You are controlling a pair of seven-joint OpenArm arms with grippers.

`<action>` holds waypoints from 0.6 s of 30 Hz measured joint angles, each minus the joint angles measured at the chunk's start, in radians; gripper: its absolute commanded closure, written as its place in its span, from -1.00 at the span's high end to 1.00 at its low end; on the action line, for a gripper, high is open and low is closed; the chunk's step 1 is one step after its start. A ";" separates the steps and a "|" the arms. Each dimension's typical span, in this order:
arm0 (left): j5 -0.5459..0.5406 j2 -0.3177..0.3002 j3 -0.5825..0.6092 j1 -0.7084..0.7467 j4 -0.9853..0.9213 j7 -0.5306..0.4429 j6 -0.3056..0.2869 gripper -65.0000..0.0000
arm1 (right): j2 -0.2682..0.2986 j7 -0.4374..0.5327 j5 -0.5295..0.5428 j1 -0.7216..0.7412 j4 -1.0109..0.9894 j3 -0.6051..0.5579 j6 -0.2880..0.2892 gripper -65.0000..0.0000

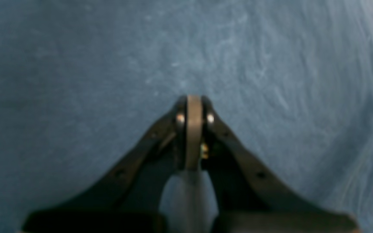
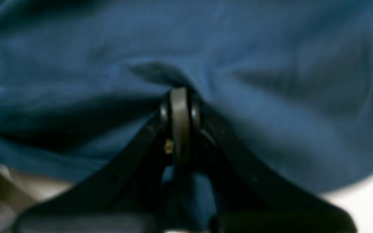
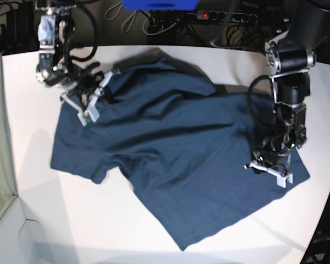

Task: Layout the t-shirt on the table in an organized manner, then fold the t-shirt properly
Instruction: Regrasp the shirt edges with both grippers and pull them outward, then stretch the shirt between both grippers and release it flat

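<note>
The navy t-shirt (image 3: 170,159) lies spread but crumpled across the middle of the white surface (image 3: 38,220), with folds running through its upper part and one corner of cloth reaching toward the near edge. The right pincer (image 3: 87,94) sits near the far left corner of the surface, at the shirt's upper left part; its wrist view shows the jaws clenched together with a ridge of blue cloth bunched at their tips (image 2: 180,97). The left pincer (image 3: 268,170) is at the shirt's edge toward the right side of the surface, jaws clenched (image 1: 193,103) and resting over flat fabric; whether cloth is pinched between them cannot be told.
</note>
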 measured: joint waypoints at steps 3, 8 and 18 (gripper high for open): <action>-0.014 -0.015 0.001 0.023 -0.006 -0.024 -0.011 -0.99 | 0.044 0.085 0.019 0.079 -0.119 0.000 0.011 -1.00; -0.063 -0.068 -0.010 0.102 0.014 -0.077 -0.053 -0.99 | 0.104 0.113 0.023 0.237 -0.298 0.000 0.018 -1.00; -0.233 -0.158 -0.087 0.353 0.256 -0.008 -0.039 -0.99 | 0.175 -0.005 -0.078 0.508 -0.492 -0.010 -0.011 -1.00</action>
